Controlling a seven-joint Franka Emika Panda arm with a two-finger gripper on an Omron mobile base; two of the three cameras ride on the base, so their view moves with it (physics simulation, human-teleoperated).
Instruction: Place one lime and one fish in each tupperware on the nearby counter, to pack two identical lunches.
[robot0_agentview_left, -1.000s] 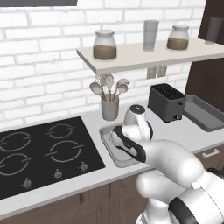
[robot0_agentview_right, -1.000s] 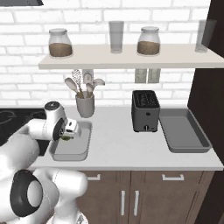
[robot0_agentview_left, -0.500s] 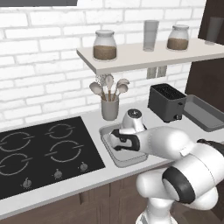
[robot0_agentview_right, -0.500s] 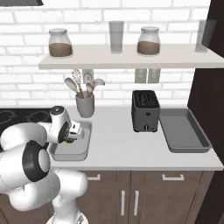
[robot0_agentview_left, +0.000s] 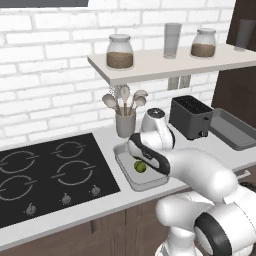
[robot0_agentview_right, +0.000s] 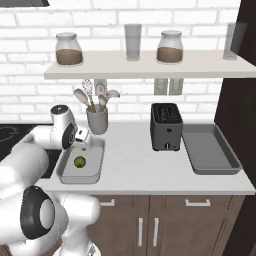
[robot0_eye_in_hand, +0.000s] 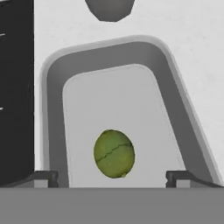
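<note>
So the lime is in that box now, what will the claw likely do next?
Probably lift straight up and away: the round green lime lies loose on the floor of the whitish rectangular tupperware, the claw is spread wide, and no fish is in there yet.

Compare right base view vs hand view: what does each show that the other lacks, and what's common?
Right base only: the toaster, the darker tupperware right of it, the wall shelf with jars, and the cabinets under the counter.

Hand only: a close look down between the open claw fingertips, spread to either side of the lime.

Both: the lime lying loose in the whitish tupperware, the utensil cup, the pale counter and the cooktop edge.
</note>
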